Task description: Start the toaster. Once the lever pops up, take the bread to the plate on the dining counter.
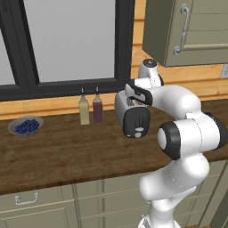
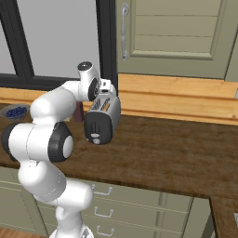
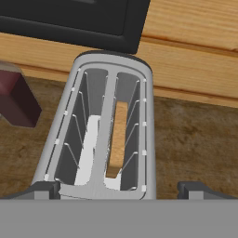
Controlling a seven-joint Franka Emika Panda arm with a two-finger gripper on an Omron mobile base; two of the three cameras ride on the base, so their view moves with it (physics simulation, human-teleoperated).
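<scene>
The toaster (image 1: 133, 116) stood on the wooden worktop (image 1: 67, 151), toward its back edge and below the window frame, with its black end panel facing the front edge. In the hand view a slice of bread (image 3: 117, 139) sat on edge in the right-hand slot, its top below the slot's rim; the other slot looked empty.

The bread looked light, dry and crumbly, so a gentle pinch across its flat faces near the top edge would probably suit it, once it rose clear of the wire guides. The toaster itself seemed heavy enough to stay put under a downward push on the lever at the black end.

The gripper (image 3: 117, 193) hung directly above the slots with its fingers spread wide and nothing between them.

Two bottles (image 1: 90, 109) stood just beside the toaster toward the window side, and a bowl of blueberries (image 1: 25, 126) lay well apart, further along. The front of the worktop lay bare, leaving room to lift and withdraw; a wall cupboard (image 1: 187, 29) overhung nearby.
</scene>
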